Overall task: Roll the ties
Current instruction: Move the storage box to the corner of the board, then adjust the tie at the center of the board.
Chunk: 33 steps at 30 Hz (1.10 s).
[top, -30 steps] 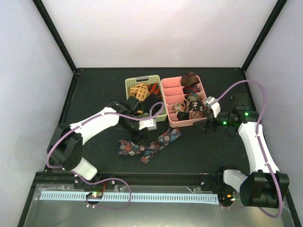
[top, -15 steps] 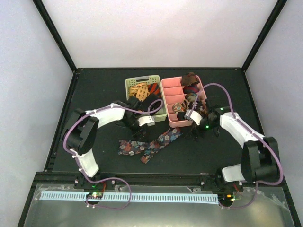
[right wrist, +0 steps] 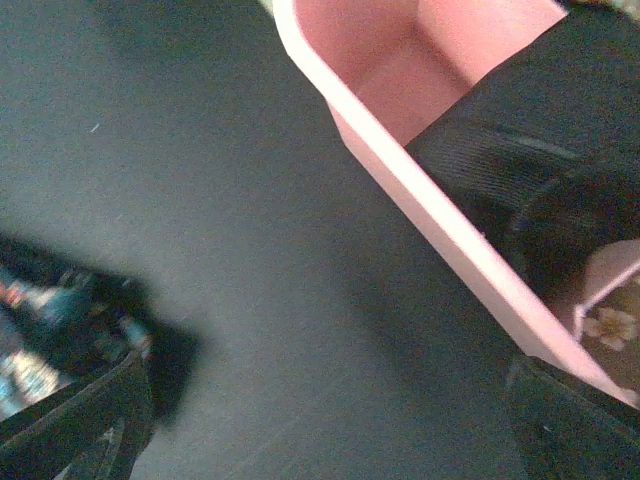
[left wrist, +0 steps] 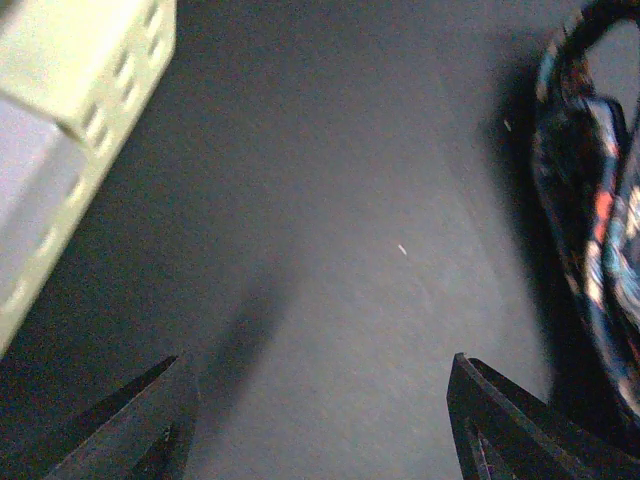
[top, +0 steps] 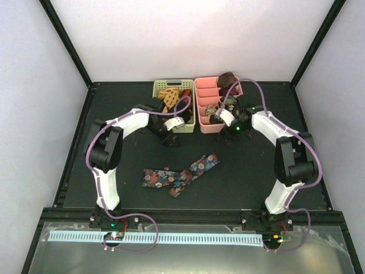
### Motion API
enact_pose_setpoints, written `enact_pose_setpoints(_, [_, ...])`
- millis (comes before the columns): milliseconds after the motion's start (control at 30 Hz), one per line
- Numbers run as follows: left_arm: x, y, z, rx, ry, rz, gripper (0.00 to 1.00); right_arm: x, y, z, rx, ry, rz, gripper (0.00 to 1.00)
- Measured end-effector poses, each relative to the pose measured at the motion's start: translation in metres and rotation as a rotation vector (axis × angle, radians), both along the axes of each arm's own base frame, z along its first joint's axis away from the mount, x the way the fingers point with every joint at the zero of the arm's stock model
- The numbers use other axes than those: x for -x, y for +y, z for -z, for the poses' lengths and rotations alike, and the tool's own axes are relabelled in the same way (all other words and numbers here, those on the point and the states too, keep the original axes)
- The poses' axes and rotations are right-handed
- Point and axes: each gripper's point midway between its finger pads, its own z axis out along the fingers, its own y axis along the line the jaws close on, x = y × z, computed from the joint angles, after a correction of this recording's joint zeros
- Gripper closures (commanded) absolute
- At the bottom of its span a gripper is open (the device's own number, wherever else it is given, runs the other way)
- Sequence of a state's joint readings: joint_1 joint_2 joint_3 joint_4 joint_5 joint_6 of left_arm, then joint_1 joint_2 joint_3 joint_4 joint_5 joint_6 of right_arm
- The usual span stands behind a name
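A dark navy floral tie (top: pixel 179 174) lies loosely folded on the black table, mid-front. It also shows at the right edge of the left wrist view (left wrist: pixel 590 220) and at the left edge of the right wrist view (right wrist: pixel 45 320). My left gripper (top: pixel 169 139) hovers open and empty just in front of the pale green basket (top: pixel 191 117). My right gripper (top: pixel 227 136) hovers open and empty in front of the pink tray (top: pixel 201 108). An orange lattice tie (top: pixel 169 99) lies in the basket. A brown coil (top: pixel 227 80) sits in the tray, and a black coil (right wrist: pixel 540 180) fills its near compartment.
The basket's slatted wall (left wrist: pixel 70 100) is close at my left gripper's upper left. The tray's pink rim (right wrist: pixel 420 230) runs diagonally just above my right gripper. Black frame posts stand at the table's back corners.
Both arms have swung inward and back, away from the floral tie. The basket and tray now sit farther back. The floral tie has not moved.
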State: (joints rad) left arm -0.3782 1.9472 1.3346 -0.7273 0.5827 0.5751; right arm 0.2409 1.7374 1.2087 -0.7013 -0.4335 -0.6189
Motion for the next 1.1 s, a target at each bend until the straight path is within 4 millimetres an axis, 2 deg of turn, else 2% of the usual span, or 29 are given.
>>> enact_pose_setpoints(200, [-0.045,-0.010,-0.007,0.014,-0.042,-0.020,0.30,-0.059,0.010,-0.018,-0.004,-0.089,0.034,0.00])
enact_pose_setpoints(267, [-0.050,-0.007,-0.009,0.011,-0.046,-0.029,0.30,-0.068,0.012,-0.025,-0.011,-0.114,0.039,0.01])
enact_pose_setpoints(333, [-0.048,-0.006,-0.011,0.010,-0.045,-0.027,0.29,-0.067,0.013,-0.032,-0.023,-0.122,0.036,0.01])
enact_pose_setpoints(400, [-0.037,-0.001,-0.014,0.012,-0.034,-0.014,0.29,-0.055,0.015,-0.038,-0.048,-0.114,0.016,0.02])
enact_pose_setpoints(467, [-0.016,0.003,-0.021,0.024,-0.011,0.019,0.28,-0.033,0.016,-0.045,-0.076,-0.096,-0.015,0.03])
enact_pose_setpoints(633, [0.057,0.018,-0.040,0.050,0.042,0.140,0.25,0.037,0.014,-0.056,-0.145,-0.053,-0.086,0.02])
enact_pose_setpoints(700, [0.089,0.032,-0.035,0.038,0.082,0.174,0.25,0.063,0.012,-0.062,-0.172,-0.048,-0.102,0.02])
enact_pose_setpoints(767, [0.114,0.048,-0.027,0.020,0.138,0.183,0.23,0.079,0.013,-0.072,-0.202,-0.056,-0.114,0.02])
enact_pose_setpoints(833, [0.131,0.068,-0.017,-0.004,0.193,0.163,0.20,0.088,0.016,-0.085,-0.234,-0.077,-0.131,0.02])
enact_pose_setpoints(1000, [0.145,0.102,0.000,-0.080,0.220,0.136,0.17,0.096,0.024,-0.096,-0.268,-0.087,-0.159,0.02])
enact_pose_setpoints(1067, [0.151,0.107,0.005,-0.104,0.218,0.146,0.22,0.098,0.026,-0.097,-0.277,-0.082,-0.161,0.02])
enact_pose_setpoints(1100, [0.155,0.109,0.008,-0.114,0.222,0.152,0.28,0.098,0.027,-0.097,-0.282,-0.080,-0.161,0.02])
